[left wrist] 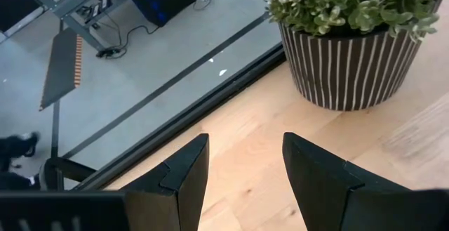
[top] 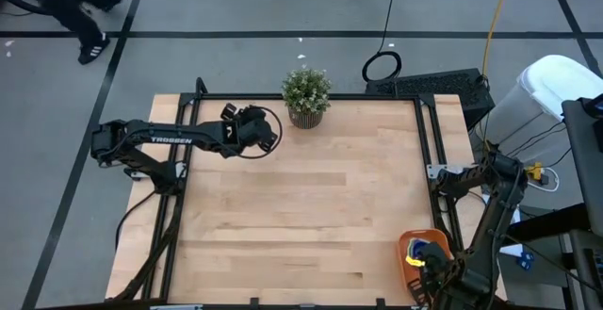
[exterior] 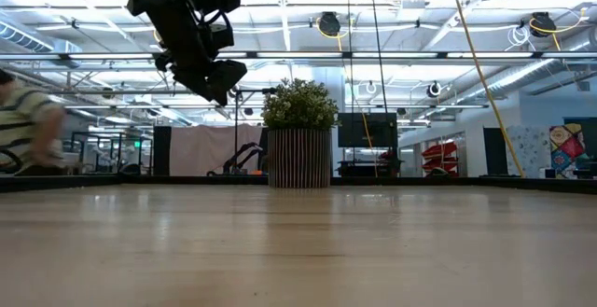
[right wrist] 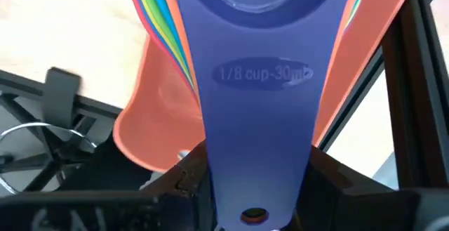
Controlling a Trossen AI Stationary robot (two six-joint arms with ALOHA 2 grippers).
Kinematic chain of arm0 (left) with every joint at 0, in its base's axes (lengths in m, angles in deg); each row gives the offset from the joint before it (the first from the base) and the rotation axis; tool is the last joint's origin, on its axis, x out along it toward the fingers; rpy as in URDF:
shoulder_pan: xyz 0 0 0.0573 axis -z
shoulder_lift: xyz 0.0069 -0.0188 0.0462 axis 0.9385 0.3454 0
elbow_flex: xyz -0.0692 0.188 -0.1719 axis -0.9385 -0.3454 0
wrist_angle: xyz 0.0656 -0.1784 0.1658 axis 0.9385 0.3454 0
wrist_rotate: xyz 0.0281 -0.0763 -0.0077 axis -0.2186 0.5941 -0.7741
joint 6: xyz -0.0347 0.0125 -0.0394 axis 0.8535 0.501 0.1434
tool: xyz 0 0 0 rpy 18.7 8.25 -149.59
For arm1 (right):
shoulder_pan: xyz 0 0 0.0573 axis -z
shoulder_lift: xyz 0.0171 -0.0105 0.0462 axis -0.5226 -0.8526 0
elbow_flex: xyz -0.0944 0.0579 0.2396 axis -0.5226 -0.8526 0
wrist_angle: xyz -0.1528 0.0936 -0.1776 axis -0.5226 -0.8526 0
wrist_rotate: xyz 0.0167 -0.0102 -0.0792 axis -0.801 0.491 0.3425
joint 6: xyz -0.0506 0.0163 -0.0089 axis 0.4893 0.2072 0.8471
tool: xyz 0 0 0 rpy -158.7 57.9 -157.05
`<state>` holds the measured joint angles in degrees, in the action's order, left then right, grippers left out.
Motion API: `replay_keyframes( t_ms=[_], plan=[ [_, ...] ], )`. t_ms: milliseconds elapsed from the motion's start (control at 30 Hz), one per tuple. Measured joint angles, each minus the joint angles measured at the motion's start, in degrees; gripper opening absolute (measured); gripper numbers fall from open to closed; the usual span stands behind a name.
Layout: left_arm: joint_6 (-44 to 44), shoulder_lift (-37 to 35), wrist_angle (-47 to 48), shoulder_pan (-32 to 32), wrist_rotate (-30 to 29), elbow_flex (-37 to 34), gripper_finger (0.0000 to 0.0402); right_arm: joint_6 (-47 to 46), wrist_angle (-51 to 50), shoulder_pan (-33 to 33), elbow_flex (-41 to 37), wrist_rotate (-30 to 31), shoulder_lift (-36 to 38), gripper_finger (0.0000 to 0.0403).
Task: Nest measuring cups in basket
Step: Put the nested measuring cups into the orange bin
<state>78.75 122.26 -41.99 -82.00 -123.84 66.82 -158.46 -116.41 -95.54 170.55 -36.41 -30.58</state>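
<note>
Measuring cups are all nearly home, by the look of it. The right gripper has its fingers clamped on the flat handle of the dark blue cup, the one marked one-eighth cup, and it hangs directly over the basket. Under that blue handle a fan of other handles peeks out: orange, yellow, green and light blue edges show, though I can't count them all from here.

From above, the basket sits at the desk's near right corner, far from the potted plant, and the right gripper is over its near end with a dab of yellow and blue visible inside. No loose cups show anywhere on the bare wood of the desk.

My read: this is the smallest cup, going into the basket. What is left is to lower what the gripper holds into the basket and let go; whether the cup's bowl is already seated in the stack, I can't tell.

The left gripper waits just beside the plant, raised off the desk, fingers parted and holding nothing.
</note>
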Motion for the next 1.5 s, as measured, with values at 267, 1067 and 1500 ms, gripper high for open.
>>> replay_keyframes(
  t_ms=[267,1067,1500],
  plan=[
    [1.0,0.0,0.2,0.1,0.0,0.0,0.0186,0.0,5.5,-0.6,-4.6,-3.0,0.0,0.0126],
    [1.1,0.0,0.3,0.0,0.1,0.0,0.0186,26.6,4.7,-1.0,-7.0,-3.0,0.0,0.0126],
    [1.2,0.0,0.3,1.5,0.1,0.0,0.0186,41.5,0.4,-1.7,-7.0,-3.0,0.0,0.0126]
  ],
)
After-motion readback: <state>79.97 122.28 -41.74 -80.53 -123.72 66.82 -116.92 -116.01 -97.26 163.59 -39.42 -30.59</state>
